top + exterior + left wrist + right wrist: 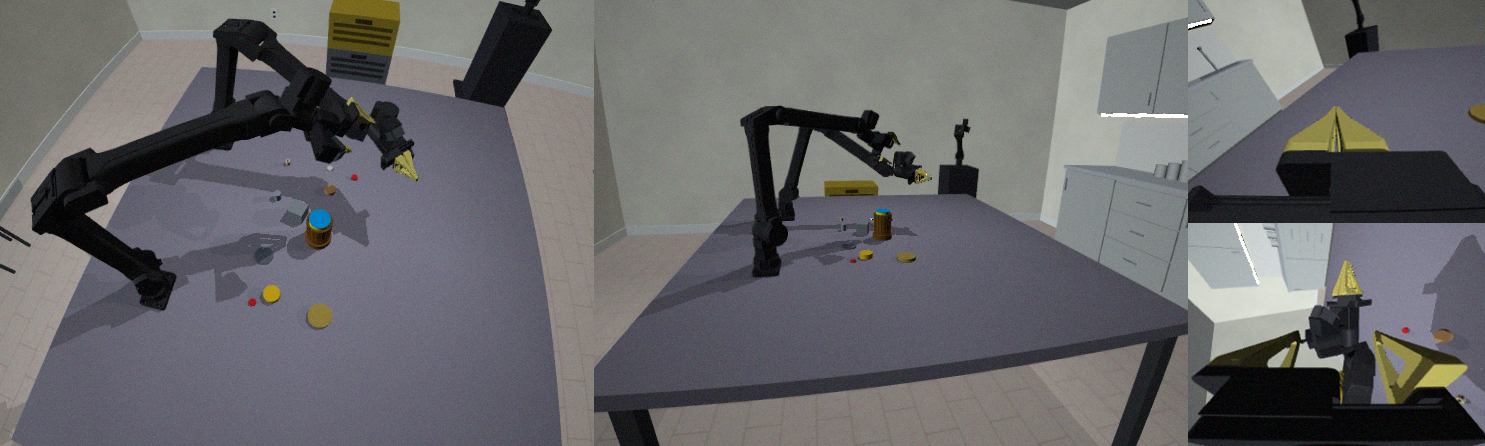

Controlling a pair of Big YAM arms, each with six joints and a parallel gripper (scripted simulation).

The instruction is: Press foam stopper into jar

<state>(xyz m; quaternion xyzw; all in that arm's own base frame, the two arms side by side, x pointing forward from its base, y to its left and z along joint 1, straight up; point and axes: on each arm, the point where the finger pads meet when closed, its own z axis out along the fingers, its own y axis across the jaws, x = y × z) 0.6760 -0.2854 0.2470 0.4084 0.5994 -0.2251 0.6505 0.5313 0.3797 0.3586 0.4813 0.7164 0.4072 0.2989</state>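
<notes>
The orange-brown jar (319, 234) stands upright near the middle of the table, with the blue foam stopper (320, 218) in its mouth. The stopper's top sits about at the rim; it also shows in the exterior view (881, 211). My left gripper (407, 166) is shut on nothing. It hangs in the air beyond and to the right of the jar, well apart from it, and appears in its own wrist view (1336, 110). My right gripper (354, 129) is open and empty, raised above the table behind the left wrist. In its wrist view (1337, 336) the left gripper (1346, 280) shows between the fingers.
A grey cube (297, 211), a brown disc (329, 189) and a red ball (354, 177) lie behind the jar. A grey disc (263, 255), a yellow disc (271, 293), a tan disc (319, 316) and another red ball (252, 302) lie in front.
</notes>
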